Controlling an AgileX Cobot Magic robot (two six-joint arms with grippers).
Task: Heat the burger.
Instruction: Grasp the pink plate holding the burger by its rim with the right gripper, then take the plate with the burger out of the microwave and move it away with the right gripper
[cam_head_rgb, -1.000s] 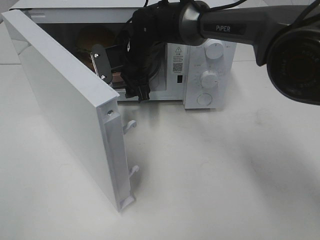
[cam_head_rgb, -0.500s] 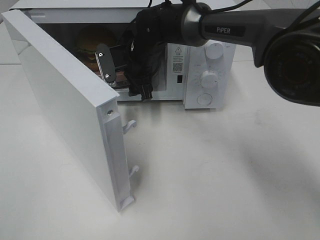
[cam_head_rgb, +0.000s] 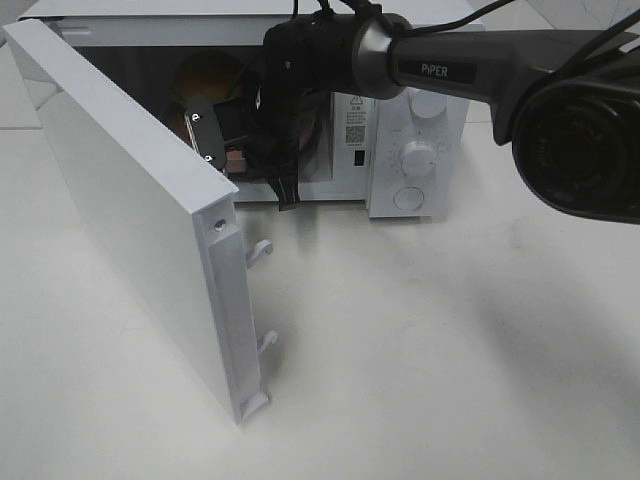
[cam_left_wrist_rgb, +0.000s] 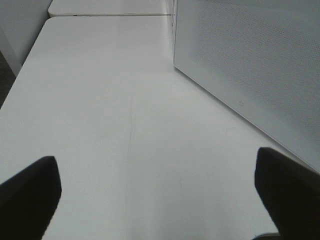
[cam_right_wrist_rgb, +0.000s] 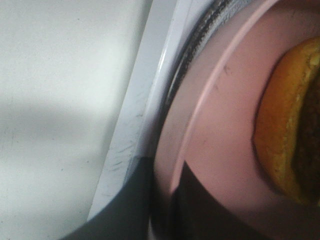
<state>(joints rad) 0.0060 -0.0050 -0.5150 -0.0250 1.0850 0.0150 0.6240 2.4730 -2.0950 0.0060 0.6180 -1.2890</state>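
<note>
The burger (cam_head_rgb: 208, 76), with its golden-brown bun, sits inside the open white microwave (cam_head_rgb: 415, 110), partly hidden by my right arm. In the right wrist view the burger's bun edge (cam_right_wrist_rgb: 290, 130) rests on the pink plate (cam_right_wrist_rgb: 220, 125), whose rim lies over the microwave's turntable edge. My right gripper (cam_head_rgb: 207, 135) reaches into the cavity and is shut on the rim of the pink plate (cam_head_rgb: 237, 161); one dark finger (cam_right_wrist_rgb: 165, 210) overlaps that rim. My left gripper (cam_left_wrist_rgb: 160, 195) is open and empty above the bare table, beside the microwave's open door.
The microwave door (cam_head_rgb: 130, 220) stands swung open to the left front, with two latch hooks (cam_head_rgb: 262, 250) on its edge. The control panel with two knobs (cam_head_rgb: 418, 157) is to the right of the cavity. White table (cam_head_rgb: 420, 350) lies in front.
The burger and plate have shifted a little to the right inside the cavity, and my right wrist has turned slightly. The door has not moved.
</note>
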